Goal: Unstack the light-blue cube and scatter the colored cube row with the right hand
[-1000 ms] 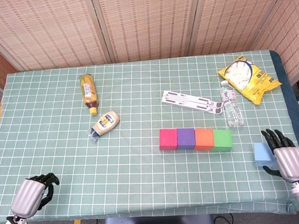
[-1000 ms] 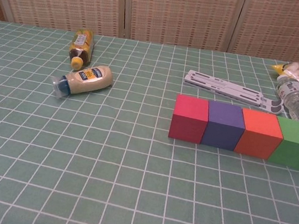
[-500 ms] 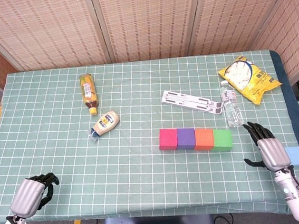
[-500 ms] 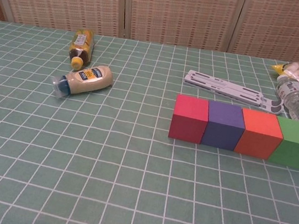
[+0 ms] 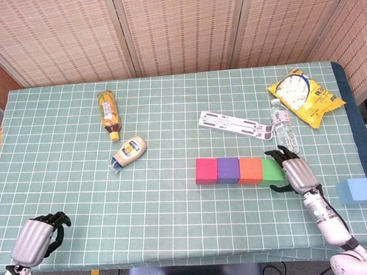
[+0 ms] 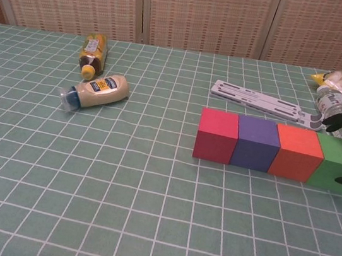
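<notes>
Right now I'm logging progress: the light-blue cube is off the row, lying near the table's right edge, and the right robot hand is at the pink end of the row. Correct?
Not quite. The head view shows the right robot hand at the green cube, the opposite end from the pink cube. The light-blue cube does lie apart near the table's right edge.

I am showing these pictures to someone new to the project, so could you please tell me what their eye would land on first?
Most striking is the row of four bright foam cubes, pink, purple, orange and green, touching side by side near the table's middle. The robot's right hand, fingers spread, sits at the green cube on the row's right end. A lone light-blue cube lies apart near the right table edge.
</notes>
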### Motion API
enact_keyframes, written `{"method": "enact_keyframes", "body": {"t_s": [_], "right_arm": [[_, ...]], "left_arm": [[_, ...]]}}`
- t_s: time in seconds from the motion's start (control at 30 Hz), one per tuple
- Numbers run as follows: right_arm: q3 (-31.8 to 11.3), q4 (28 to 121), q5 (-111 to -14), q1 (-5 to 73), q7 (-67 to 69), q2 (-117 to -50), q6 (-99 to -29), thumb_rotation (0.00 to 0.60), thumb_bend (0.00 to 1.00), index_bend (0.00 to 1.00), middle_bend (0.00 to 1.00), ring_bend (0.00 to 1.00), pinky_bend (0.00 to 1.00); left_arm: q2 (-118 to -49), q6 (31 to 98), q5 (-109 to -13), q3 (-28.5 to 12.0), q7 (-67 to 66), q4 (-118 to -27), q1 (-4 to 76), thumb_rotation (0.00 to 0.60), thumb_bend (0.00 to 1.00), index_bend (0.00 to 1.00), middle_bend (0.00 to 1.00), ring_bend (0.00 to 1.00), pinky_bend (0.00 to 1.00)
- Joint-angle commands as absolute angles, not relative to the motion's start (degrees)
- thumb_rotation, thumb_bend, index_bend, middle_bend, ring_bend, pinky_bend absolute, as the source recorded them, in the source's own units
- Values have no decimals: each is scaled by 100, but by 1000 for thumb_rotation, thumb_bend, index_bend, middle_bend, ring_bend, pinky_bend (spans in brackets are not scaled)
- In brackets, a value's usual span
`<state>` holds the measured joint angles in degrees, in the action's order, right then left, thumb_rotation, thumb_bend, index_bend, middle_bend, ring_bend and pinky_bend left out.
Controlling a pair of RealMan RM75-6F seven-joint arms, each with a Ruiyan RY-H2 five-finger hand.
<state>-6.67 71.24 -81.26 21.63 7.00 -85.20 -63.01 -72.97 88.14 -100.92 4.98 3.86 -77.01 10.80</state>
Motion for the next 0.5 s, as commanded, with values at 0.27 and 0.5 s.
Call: {"method": "enact_keyframes", "body": {"t_s": [0.27,0.5], "right_arm": [[-630,6458,-8350,2205,918,-8925,-6692,600,43,552,512,452,593],[-568,7047,-8215,1884,266,-8467,-7069,600,43,586,542,486,624]], "left_arm": [[-7284,8858,-10106,494,382,-7707,1061,600,740,526,495,587,731],[-7284,8856,-10110,492,373,-7714,1061,600,740,526,494,587,730]]}}
